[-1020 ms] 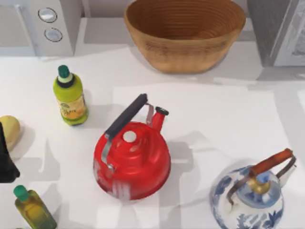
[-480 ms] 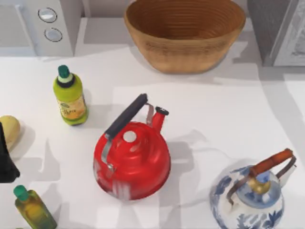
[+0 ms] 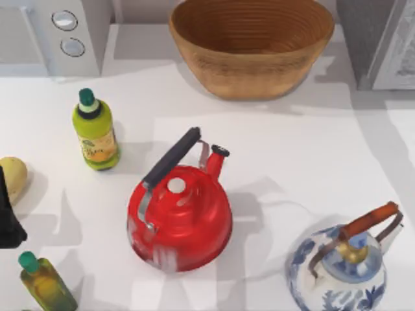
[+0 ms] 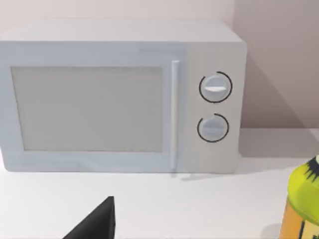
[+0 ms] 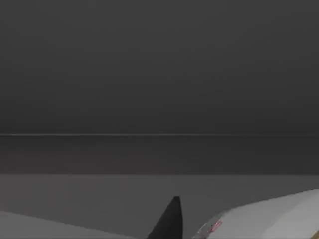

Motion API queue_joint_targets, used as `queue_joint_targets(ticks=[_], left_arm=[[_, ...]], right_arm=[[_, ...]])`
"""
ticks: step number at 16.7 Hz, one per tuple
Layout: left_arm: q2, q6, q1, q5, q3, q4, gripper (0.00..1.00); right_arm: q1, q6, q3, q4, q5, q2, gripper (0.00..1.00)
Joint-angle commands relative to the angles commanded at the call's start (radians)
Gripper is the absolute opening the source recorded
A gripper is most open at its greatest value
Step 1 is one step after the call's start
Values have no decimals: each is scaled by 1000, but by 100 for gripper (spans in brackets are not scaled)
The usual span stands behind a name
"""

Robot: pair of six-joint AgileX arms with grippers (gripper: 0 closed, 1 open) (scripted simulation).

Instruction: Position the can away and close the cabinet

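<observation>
The right wrist view is dark; a white can [image 5: 269,219] with red marks lies beside a dark right claw fingertip [image 5: 169,221], and I cannot tell whether the claw grips it. The left arm [image 3: 8,217] is parked at the tabletop's [image 3: 292,162] left edge, near the yellow fruit.
</observation>
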State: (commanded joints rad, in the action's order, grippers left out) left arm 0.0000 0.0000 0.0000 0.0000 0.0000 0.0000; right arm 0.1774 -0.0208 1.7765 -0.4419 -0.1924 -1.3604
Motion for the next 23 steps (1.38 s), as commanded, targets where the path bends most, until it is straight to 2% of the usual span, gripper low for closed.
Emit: queue_joint_targets(ticks=[4,10,13,16,21,23], left_arm=[[0,0,0,0,0,0,100],[0,0,0,0,0,0,100],[0,0,0,0,0,0,100],[0,0,0,0,0,0,100],[0,0,0,0,0,0,100],[0,0,0,0,0,0,100]], right_arm=[[-26,1,196,-65,3,-178,0],[-56,7,715,-172,42,-518,0],[-66,6,893,-212,64,-648,0],[-78,2,975,-236,70,-719,0],[-80,2,981,-238,70,-725,0],[-80,2,981,-238,70,-725,15]])
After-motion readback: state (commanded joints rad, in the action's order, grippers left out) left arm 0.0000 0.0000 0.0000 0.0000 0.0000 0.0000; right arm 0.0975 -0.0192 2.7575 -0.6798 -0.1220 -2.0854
